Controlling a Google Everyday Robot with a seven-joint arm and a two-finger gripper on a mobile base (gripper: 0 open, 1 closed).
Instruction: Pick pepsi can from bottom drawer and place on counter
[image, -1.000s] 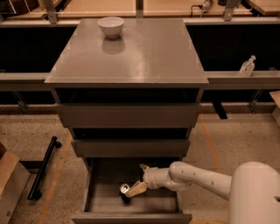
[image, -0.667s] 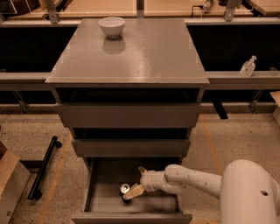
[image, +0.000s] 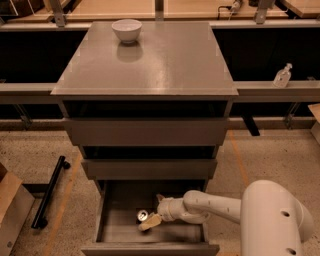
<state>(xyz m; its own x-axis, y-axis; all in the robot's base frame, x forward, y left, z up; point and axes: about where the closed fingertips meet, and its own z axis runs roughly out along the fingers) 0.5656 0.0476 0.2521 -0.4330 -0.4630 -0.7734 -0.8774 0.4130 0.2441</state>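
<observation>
**Gripper at can in bottom drawer, not grasped**

The gripper (image: 151, 220) is down inside the bottom drawer (image: 118, 231), just right of the pepsi can (image: 143, 215), possibly touching it. It is fully open, and does not have hold of the can.

Risks: an off-centre close would likely tip the can or roll it toward the left wall. A straight lift could clip the drawer front above.

The can is small and dark with its silver lid up, near mid-floor. The counter (image: 150, 65) has a white bowl (image: 126, 30) at the back.

The white arm (image: 220, 204) reaches low and leftward, its hand (image: 152, 220) at the tip.
</observation>
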